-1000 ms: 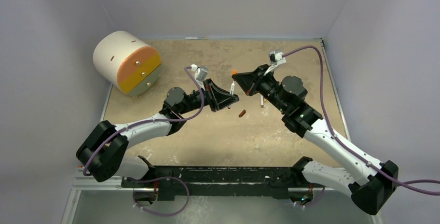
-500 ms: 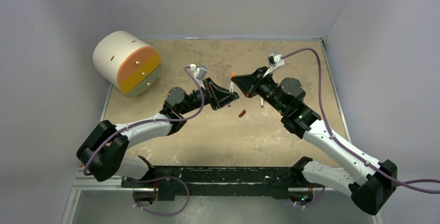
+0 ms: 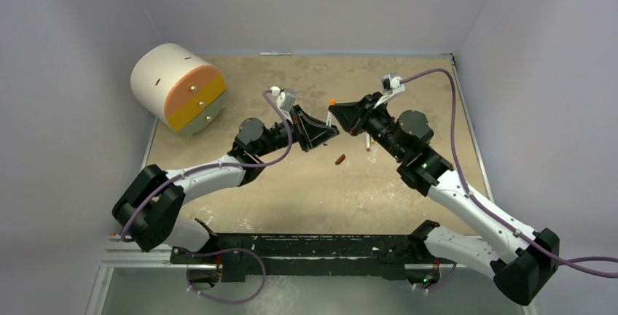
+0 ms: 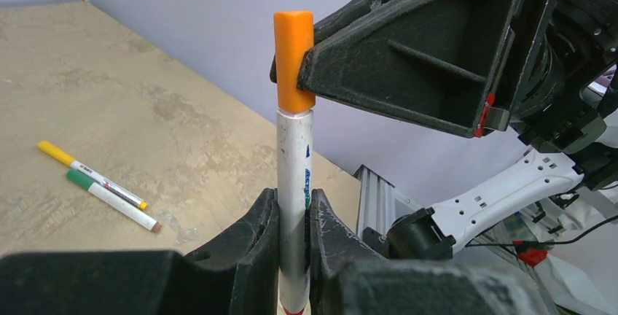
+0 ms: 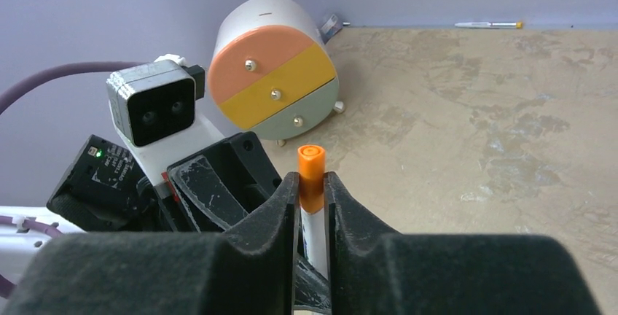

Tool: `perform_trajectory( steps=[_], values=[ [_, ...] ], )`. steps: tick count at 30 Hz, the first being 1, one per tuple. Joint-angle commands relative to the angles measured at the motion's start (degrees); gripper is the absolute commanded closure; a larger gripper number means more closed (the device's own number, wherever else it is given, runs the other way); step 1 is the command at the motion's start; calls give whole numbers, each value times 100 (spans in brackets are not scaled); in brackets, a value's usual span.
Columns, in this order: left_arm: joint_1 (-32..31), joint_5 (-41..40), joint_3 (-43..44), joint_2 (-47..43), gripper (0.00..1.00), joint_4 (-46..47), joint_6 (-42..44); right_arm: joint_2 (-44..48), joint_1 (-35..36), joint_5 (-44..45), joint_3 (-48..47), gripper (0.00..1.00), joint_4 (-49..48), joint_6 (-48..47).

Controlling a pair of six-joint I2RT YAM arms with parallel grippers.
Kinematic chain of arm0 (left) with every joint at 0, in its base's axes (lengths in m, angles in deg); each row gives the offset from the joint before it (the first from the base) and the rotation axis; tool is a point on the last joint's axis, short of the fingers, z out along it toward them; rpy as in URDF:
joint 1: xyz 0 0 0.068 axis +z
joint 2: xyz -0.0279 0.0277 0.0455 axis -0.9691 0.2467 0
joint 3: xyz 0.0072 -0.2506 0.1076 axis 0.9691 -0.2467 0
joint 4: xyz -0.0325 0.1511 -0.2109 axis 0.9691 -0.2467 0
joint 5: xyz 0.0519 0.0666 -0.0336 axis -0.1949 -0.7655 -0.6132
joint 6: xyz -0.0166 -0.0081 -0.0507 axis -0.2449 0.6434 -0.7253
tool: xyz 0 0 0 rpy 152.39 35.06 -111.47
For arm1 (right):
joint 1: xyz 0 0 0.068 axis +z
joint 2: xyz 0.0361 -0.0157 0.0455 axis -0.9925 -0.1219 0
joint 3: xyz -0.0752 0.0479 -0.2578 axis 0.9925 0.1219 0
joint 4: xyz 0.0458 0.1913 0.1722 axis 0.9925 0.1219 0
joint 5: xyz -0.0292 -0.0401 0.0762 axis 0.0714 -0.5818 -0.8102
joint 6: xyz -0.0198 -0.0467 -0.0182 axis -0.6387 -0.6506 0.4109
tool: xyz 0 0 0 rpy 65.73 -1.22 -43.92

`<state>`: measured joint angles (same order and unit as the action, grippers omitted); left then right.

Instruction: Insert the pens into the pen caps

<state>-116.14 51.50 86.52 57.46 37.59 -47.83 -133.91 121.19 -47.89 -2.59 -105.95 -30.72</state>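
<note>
change: arms are still together above the table's (image 3: 306,198) middle; orange cap (image 4: 293,45) now sits on the white pen (image 4: 294,162)
left gripper (image 4: 294,209): clamped on the upright barrel
right gripper (image 5: 312,181): fingers flank the cap closely; can't tell if pinching
meaning: this pair looks joined

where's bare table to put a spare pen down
Free: the tan tabletop between both forearms, nearer than the dark red-brown cap; also the far strip right of the white drawer drum. Crowded: centre, where left gripper and right gripper meet on the orange-capped white pen, loose pens beside.
</note>
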Motion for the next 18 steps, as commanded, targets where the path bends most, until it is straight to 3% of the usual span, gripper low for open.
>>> perform_trajectory(
  steps=[1,10,15,18],
  values=[
    [36,43,338,-59,100,202,455,267,48,-145,-235,78,53,-236],
    [42,365,481,-26,100,354,528,395,49,-32,-432,61,230,-388],
    [35,724,453,20,100,853,227,578,27,135,-408,50,164,-419],
    [36,1035,429,77,100,1218,-43,569,-8,-79,-512,48,69,-373]
  ],
)
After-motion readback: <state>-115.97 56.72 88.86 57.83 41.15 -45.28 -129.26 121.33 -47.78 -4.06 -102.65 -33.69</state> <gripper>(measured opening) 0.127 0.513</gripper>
